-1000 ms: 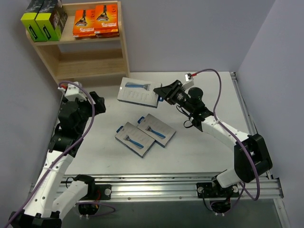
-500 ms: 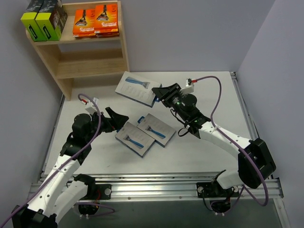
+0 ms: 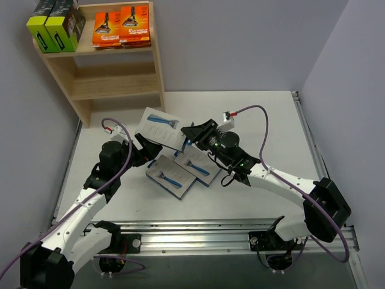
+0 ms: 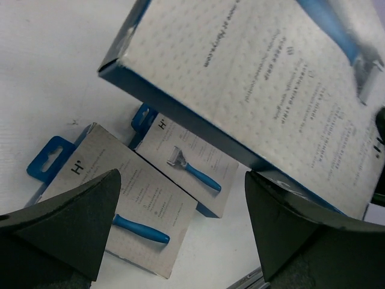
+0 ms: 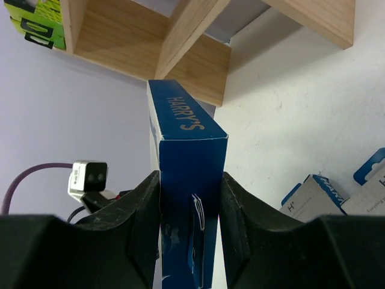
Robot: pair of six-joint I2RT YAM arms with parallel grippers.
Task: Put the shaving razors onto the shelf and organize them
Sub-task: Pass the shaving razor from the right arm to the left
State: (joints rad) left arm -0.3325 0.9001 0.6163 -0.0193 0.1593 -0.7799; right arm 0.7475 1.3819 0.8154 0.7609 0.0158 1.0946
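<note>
Card is clamped across its thickness in your right tool. Its long axis runs straight out from the tips toward your left tool, whose jaws gape just below its far end. Grey face, blue razor, blue edges. More cards lie on the bench beneath, and the shelf stands beyond.

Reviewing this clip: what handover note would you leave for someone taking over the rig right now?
Right gripper: jaws shut on a grey razor card, held above the table.
Left gripper: jaws open, close beside that card, holding nothing.
Shelf, top tier: green-sided boxes and orange packs.
On the table: a second grey card and a third grey card, side by side.
Done: boxes and orange packs shelved.
Left: all three grey cards.
</note>
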